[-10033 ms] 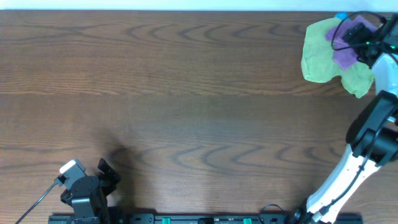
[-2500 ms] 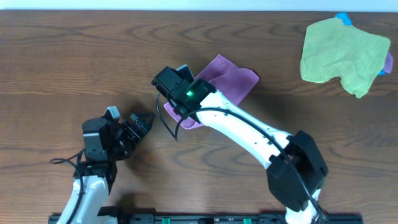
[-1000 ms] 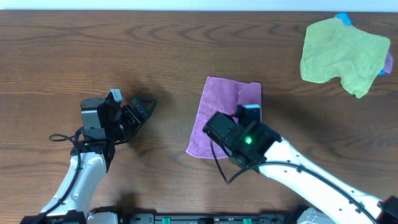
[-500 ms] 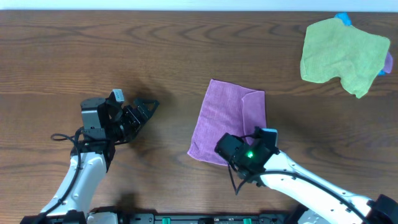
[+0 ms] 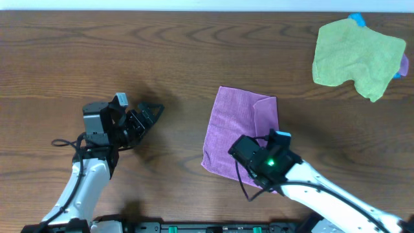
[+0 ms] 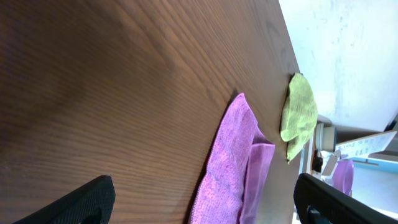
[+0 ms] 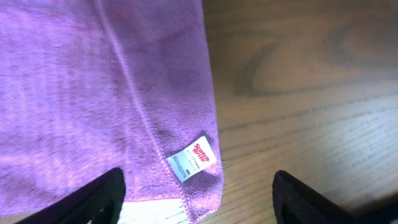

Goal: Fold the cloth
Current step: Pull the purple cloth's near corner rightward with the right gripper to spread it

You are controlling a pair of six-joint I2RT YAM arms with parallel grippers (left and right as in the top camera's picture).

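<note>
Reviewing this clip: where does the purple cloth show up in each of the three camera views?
Overhead: the cloth lies flat at the centre, slightly to the right.
Left wrist: the cloth is at lower centre-right, seen from a low angle.
Right wrist: the cloth fills the upper left.
Shared landmark: the folded-over flap along one side of it.

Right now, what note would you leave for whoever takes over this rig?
Left gripper: fingers open, empty, left of the cloth, apart from it.
Right gripper: fingers open over the cloth's near edge, holding nothing.
Cloth: spread on the table, right strip lapped over itself.
Done: cloth laid out.
To do: the fold proper, probably with both arms.
</note>
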